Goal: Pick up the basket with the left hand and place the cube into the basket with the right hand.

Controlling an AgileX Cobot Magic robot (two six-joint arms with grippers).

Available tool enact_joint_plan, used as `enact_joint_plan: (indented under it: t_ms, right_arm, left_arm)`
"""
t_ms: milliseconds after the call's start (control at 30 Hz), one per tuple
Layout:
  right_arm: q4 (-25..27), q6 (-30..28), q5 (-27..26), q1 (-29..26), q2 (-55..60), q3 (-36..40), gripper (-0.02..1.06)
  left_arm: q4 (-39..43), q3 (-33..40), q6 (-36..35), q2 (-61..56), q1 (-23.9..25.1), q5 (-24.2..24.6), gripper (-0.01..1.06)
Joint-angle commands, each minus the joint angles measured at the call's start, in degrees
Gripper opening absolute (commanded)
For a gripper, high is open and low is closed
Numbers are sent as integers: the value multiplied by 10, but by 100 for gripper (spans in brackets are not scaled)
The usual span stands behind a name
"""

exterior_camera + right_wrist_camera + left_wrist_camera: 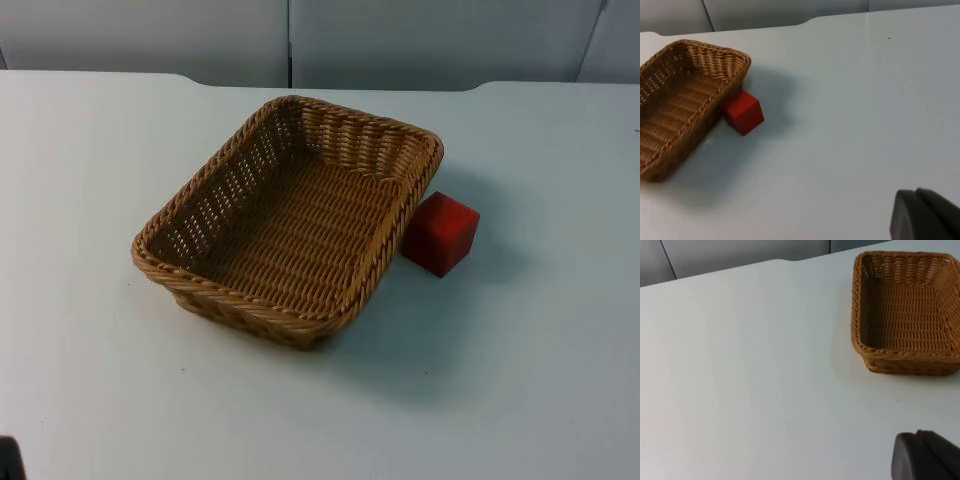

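Your wicker basket (290, 220) sits empty on the table (520, 380), red cube (441, 233) touching its side. Both lie well ahead of your left gripper (925, 457) and right gripper (925, 215); I cannot tell either grip's state.

Bright, even, diffuse light from above, without glare. Soft grey shadows on the white table (90, 400), toward the viewer beside the basket (290, 215) and the red cube (441, 233). Black fingertips (925, 216) close and out of focus.
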Motion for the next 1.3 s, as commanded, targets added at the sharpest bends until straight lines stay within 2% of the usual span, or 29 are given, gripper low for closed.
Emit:
enact_joint_plan:
  t_ms: [0, 200, 300, 333, 400, 467, 500, 600, 633, 667, 733, 767, 833, 900, 933, 967, 1067, 1267]
  right_arm:
    - [-5, 0, -1, 1, -1, 0, 0]
    - [-5, 0, -1, 31, -1, 0, 0]
    - [-5, 0, -1, 32, -1, 0, 0]
    - [-5, 0, -1, 32, -1, 0, 0]
    - [-5, 0, -1, 32, -1, 0, 0]
    - [-5, 0, -1, 32, -1, 0, 0]
    - [-5, 0, -1, 32, -1, 0, 0]
    - [-5, 0, -1, 32, -1, 0, 0]
    - [-5, 0, -1, 32, -1, 0, 0]
    - [-5, 0, -1, 32, -1, 0, 0]
    - [-5, 0, -1, 32, -1, 0, 0]
    - [-5, 0, -1, 32, -1, 0, 0]
    - [-5, 0, -1, 32, -1, 0, 0]
    - [-5, 0, -1, 32, -1, 0, 0]
    - [-5, 0, -1, 32, -1, 0, 0]
    - [-5, 0, -1, 32, -1, 0, 0]
    - [-5, 0, -1, 32, -1, 0, 0]
    - [-5, 0, -1, 32, -1, 0, 0]
  left_arm:
    - [-4, 0, -6, -2, 0, -3, 0]
    - [-5, 0, -6, -2, 0, -3, 0]
    - [-79, -17, -35, 14, 0, -24, 0]
    - [-79, -17, -35, 14, 0, -24, 0]
    - [-213, -28, 12, 104, 0, -31, 0]
    - [-314, -28, 106, 203, 0, -26, 0]
    - [-314, -28, 106, 203, 0, -26, 0]
    - [-378, -29, 225, 374, 0, -43, 0]
    - [-378, -29, 225, 374, 0, -43, 0]
    - [-386, -32, 264, 446, 0, -74, 4]
    - [-392, -41, 293, 544, 0, -128, 18]
    - [-392, -41, 293, 544, 0, -128, 18]
    - [-389, -61, 306, 629, 0, -169, 38]
    - [-385, -94, 317, 708, 0, -175, 62]
    - [-385, -94, 317, 708, 0, -175, 62]
    - [-383, -116, 317, 748, 0, -175, 72]
    - [-368, -199, 317, 856, -1, -171, 74]
    - [-326, -283, 317, 944, -1, -178, 74]
